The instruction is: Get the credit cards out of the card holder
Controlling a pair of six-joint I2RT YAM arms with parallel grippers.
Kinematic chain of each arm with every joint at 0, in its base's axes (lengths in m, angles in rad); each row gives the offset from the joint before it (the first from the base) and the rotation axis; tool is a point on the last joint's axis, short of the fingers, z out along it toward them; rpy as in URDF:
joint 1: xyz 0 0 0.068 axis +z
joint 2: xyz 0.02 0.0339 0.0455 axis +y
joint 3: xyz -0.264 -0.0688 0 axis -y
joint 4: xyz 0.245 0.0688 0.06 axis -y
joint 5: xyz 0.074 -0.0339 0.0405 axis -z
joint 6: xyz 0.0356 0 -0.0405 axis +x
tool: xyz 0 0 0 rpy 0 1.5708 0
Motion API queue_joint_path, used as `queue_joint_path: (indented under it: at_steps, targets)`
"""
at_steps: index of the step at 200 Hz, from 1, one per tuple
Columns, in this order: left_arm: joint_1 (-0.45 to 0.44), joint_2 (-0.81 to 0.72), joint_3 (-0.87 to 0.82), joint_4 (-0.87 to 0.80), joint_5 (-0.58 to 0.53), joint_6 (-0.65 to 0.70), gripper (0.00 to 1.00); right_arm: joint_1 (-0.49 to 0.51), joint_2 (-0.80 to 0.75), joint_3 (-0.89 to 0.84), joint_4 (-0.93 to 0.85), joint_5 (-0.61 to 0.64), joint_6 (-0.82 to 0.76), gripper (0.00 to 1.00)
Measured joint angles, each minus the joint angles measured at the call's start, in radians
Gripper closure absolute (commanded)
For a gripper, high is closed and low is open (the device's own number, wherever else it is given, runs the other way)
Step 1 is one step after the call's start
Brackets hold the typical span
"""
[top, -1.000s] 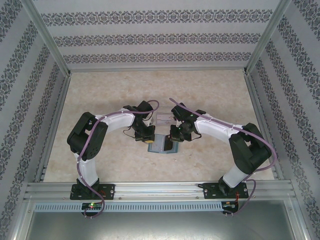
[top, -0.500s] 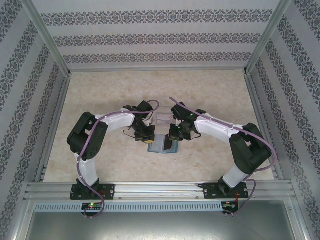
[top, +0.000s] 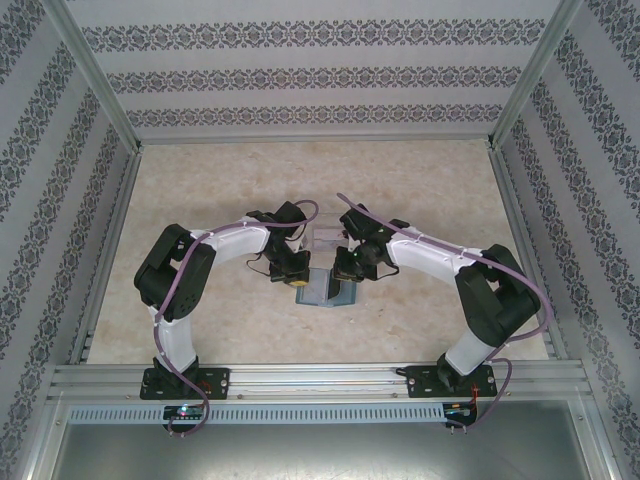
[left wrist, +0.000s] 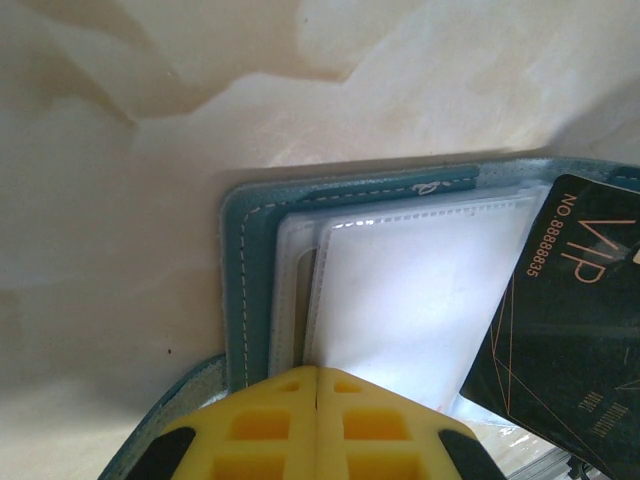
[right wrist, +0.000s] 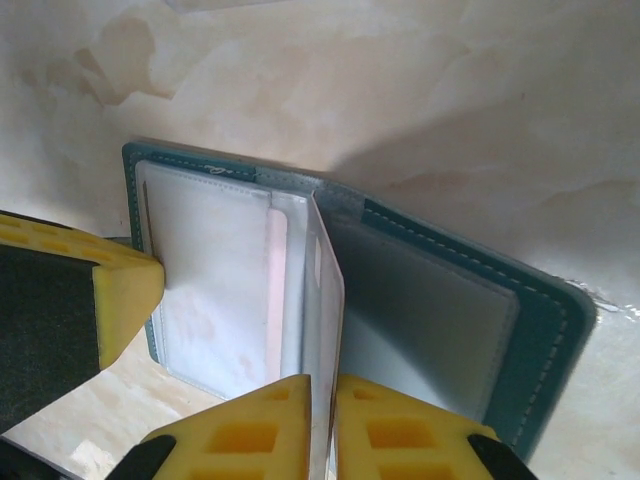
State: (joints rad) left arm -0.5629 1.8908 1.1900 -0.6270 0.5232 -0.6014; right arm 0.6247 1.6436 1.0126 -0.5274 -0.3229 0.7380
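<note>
Card holder (top: 328,290) lies open on the tabletop (top: 200,180), mid-table, btwn my two hands, teal cover down, clear sleeves facing up.

L hand (left wrist: 317,388): yellow fingers pressed together, no gap, tips at the holder's edge on the L panel. Can't tell if anything's caught btwn them.

R hand (right wrist: 321,400): fingers slightly open around one clear sleeve leaf near the fold. The leaf stands upright btwn my pads; the other sleeves lie flat on the L panel. The R panel shows its grey-blue lining w/ pale stitching round the teal rim.

Dark card (left wrist: 570,320), "VIP" + a no. in copper print, sits tilted over the far side of the sleeves. Can't tell if it's inside a sleeve or loose. Pale pinkish strip (right wrist: 277,290) shows through a flat sleeve, maybe a card edge, not sure.

Clear plastic box (top: 327,238) sits just beyond the holder, btwn my wrists.
</note>
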Motion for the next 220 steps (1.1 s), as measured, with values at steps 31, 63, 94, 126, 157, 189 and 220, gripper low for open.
queue_joint_path:
  at_steps: [31, 63, 94, 126, 157, 189, 220]
  targets:
    - [0.0, 0.001, 0.002, -0.002, 0.0, 0.0, 1.0, 0.002, 0.003, 0.0, 0.001, -0.007, 0.0, 0.88]
    - [0.0, 0.001, 0.002, -0.002, 0.0, 0.0, 1.0, 0.002, 0.007, 0.0, 0.002, -0.008, 0.006, 0.95]
    - [0.0, 0.001, 0.0, -0.002, -0.001, 0.0, 1.0, 0.002, 0.016, 0.013, 0.004, -0.009, 0.004, 0.96]
    - [0.0, -0.015, -0.017, 0.0, -0.009, 0.0, 1.0, 0.002, 0.042, 0.042, 0.0, -0.016, -0.004, 0.97]
    - [0.0, -0.037, -0.037, -0.006, -0.035, -0.001, 1.0, 0.012, 0.07, 0.074, 0.0, -0.027, -0.009, 0.98]
    - [0.0, -0.044, -0.039, -0.019, -0.054, -0.001, 1.0, 0.015, 0.081, 0.087, -0.002, -0.032, -0.012, 0.98]
    - [0.0, -0.044, -0.039, -0.02, -0.056, -0.001, 1.0, 0.015, 0.078, 0.087, -0.007, -0.03, -0.021, 0.99]
